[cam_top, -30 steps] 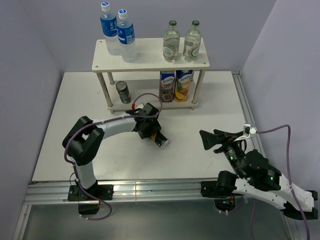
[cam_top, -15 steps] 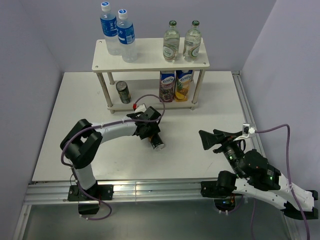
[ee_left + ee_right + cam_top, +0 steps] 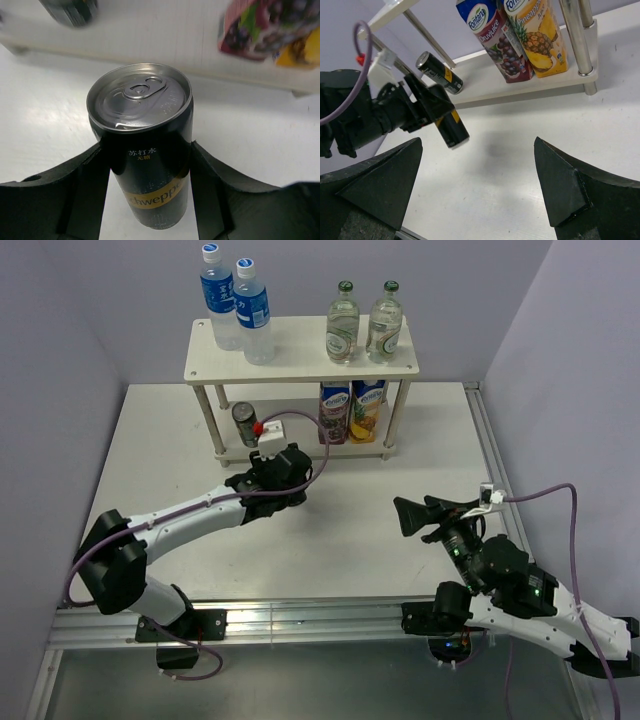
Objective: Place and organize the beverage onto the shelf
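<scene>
Just in front of the shelf [image 3: 300, 352], level with its lower tier, my left fingers [image 3: 75, 195] are clamped on both sides of a black Schweppes can [image 3: 142, 150]. Its pull-tab top faces up. On the right wrist camera I see this can hanging tilted, clear of the desk [image 3: 380, 560], with a shadow under it. A second dark can [image 3: 246, 424] stands on the lower tier at the left, and two juice cartons [image 3: 351, 411] stand side by side at the right. Up top, two blue-labelled water bottles [image 3: 235, 305] occupy the left end and two green-capped glass bottles [image 3: 363, 322] the right. My right fingers [image 3: 420, 512] are spread wide and hold nothing, over the right side of the desk, well apart from the shelf.
</scene>
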